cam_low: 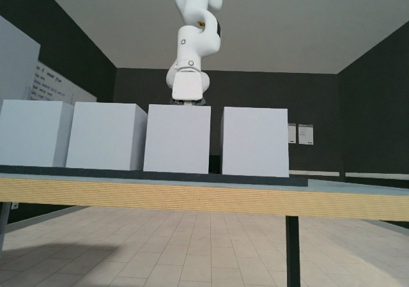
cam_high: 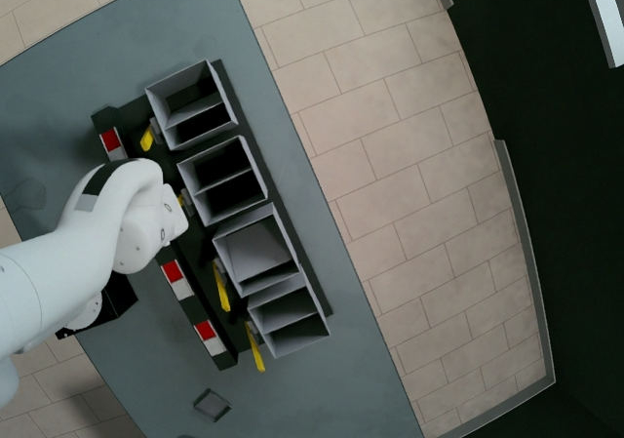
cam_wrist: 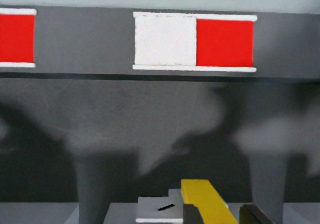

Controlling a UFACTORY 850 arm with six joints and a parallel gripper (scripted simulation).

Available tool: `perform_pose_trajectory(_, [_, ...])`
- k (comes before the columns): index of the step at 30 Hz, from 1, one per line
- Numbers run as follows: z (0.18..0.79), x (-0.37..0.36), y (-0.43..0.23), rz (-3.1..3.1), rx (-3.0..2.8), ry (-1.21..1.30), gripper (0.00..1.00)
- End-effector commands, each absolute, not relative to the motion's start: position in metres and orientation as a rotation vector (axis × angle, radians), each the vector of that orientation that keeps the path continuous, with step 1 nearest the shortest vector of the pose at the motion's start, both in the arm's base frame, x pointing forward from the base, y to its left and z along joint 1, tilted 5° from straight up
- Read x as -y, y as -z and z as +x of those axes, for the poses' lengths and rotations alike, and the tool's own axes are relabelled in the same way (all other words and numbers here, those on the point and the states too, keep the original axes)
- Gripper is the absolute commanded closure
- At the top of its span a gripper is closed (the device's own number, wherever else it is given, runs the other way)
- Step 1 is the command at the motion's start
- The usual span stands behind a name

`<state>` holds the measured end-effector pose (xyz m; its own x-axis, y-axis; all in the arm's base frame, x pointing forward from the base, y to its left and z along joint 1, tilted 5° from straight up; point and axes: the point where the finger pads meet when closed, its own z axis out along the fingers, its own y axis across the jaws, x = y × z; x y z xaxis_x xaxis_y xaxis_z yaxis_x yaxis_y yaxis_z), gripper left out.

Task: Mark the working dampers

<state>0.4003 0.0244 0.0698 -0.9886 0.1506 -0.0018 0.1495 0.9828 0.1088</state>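
Observation:
Four grey open-topped duct dampers stand in a row on a dark base (cam_high: 212, 212). My gripper (cam_wrist: 222, 215) is shut on the yellow lever (cam_wrist: 206, 201) of the second damper (cam_high: 221, 179). In the overhead view my wrist (cam_high: 151, 206) hides that lever and its slider. The wrist view shows that slider (cam_wrist: 195, 42) with its white cover (cam_wrist: 165, 39) on the left and red (cam_wrist: 224, 43) showing. The sliders of the first (cam_high: 111, 142), third (cam_high: 175, 278) and fourth (cam_high: 210, 337) dampers also show red. In the front view the arm (cam_low: 186, 85) reaches down behind the third box from the left.
Yellow levers stick out beside the first (cam_high: 146, 138), third (cam_high: 220, 286) and fourth (cam_high: 254, 347) dampers. A small grey block (cam_high: 212, 404) lies near the table's lower edge. My arm's base (cam_high: 100, 307) stands left of the sliders.

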Motion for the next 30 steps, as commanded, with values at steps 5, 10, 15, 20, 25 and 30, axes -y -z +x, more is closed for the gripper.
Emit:
perform_pose_trajectory(5, [0.4009, -0.0232, -0.0701, 0.236, -3.114, -0.189, 0.81])
perform_pose_trajectory(10, [0.4007, -0.0223, -0.07, 0.235, -3.112, -0.204, 0.81])
perform_pose_trajectory(15, [0.4005, -0.0216, -0.0699, 0.235, -3.111, -0.214, 0.81])
perform_pose_trajectory(20, [0.4005, -0.0204, -0.0697, 0.235, -3.108, -0.234, 0.81])
perform_pose_trajectory(25, [0.4001, -0.0188, -0.0694, 0.235, -3.106, -0.259, 0.81])
perform_pose_trajectory(30, [0.4001, -0.0178, -0.0693, 0.235, -3.103, -0.275, 0.81])
